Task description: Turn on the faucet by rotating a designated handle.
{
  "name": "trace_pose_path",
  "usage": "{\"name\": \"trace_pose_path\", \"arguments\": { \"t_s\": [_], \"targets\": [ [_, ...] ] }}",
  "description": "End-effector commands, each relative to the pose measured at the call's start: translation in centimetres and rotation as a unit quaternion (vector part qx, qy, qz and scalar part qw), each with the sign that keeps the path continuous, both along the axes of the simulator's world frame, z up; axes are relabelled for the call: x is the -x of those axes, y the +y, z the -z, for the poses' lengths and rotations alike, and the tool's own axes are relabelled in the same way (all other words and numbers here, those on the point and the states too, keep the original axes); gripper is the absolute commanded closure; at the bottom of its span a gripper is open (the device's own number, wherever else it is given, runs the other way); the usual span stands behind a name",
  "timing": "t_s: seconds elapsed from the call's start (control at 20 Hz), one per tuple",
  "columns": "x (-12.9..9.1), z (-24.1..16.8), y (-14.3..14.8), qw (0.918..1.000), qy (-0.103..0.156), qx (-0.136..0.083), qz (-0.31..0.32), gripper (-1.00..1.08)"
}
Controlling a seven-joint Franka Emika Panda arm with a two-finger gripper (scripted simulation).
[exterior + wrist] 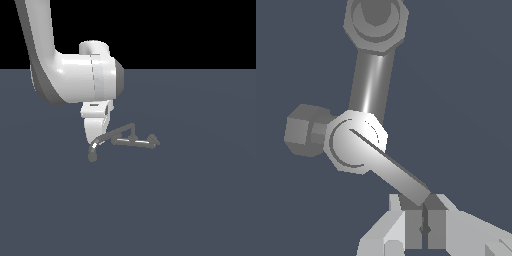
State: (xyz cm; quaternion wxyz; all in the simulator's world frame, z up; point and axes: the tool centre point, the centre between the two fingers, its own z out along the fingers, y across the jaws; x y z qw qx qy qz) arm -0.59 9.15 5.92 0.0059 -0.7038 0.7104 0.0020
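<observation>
The faucet (131, 135) is a small dark grey fixture on the floor, with a curved thin rod (112, 134), a glinting horizontal bar (138, 143) and a small end knob (155, 140). My gripper (92, 153) hangs from the white arm and reaches down to the end of the curved rod, on the exterior view's left of the faucet. In the wrist view the faucet's round hub (355, 142) carries a thick cylinder (372, 80) and a slanted rod (398, 176). The rod's end meets my gripper (425, 215). The jaws stand together with only a thin slit between them.
The floor (190, 200) is a plain dark blue-grey surface with nothing else on it. The big white arm (75, 75) stands over the exterior view's left of the faucet. A grey hexagonal cap (303, 131) sticks out beside the hub.
</observation>
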Motion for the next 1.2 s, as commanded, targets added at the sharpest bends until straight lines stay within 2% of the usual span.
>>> {"name": "trace_pose_path", "arguments": {
  "t_s": [0.0, 0.05, 0.1, 0.45, 0.5, 0.55, 1.15],
  "targets": [
    [0.7, -0.2, -2.5, 0.9999, 0.002, 0.005, 0.014, 1.08],
    [0.7, -0.2, -2.5, 0.9999, 0.002, 0.005, 0.014, 1.08],
    [0.4, -0.1, -0.8, 1.0000, 0.000, 0.001, 0.003, 1.08],
    [0.4, -0.2, -5.9, 0.9999, 0.003, 0.005, 0.013, 1.08],
    [0.4, -0.2, -5.9, 0.9999, 0.003, 0.005, 0.013, 1.08],
    [0.7, -0.1, -1.4, 0.9999, 0.002, -0.005, -0.014, 1.08],
    [-2.5, -0.2, -8.3, 0.9999, 0.003, 0.006, 0.014, 1.08]
  ]
}}
